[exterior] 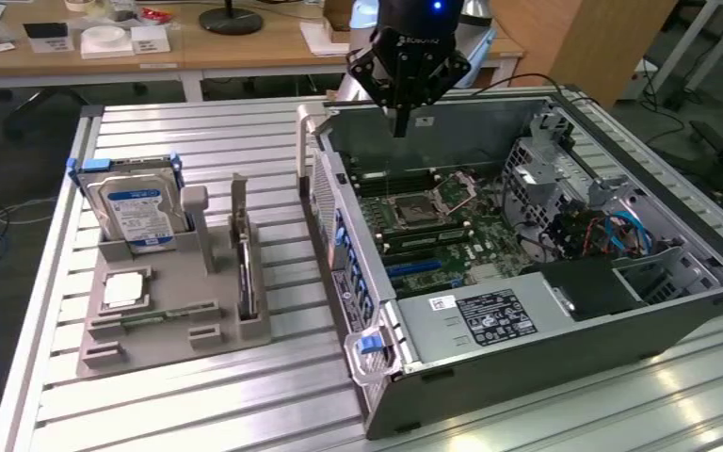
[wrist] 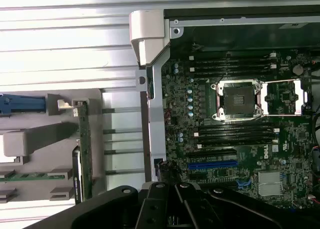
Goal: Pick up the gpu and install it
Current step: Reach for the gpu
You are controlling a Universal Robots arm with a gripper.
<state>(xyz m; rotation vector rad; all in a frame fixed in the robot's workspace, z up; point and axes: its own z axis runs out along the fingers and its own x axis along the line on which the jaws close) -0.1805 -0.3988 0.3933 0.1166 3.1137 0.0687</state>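
One open computer case [exterior: 563, 348] faces you; one gray holder [exterior: 161, 334] beside it, toward the exterior view's left, carries the gpu [exterior: 246, 273] standing on edge; one gripper [exterior: 399, 127], fingers pressed together and empty, hangs above the case's open interior.

Your surface [exterior: 211, 132]: one, pale ribbed metal slats. You have two items lying directly on it.
1. Grey moulded holder [exterior: 148, 356], flat on the slats, toward the exterior view's left.
2. Open computer case [exterior: 563, 363], on its side with the interior facing up, near the holder, toward the exterior view's right.
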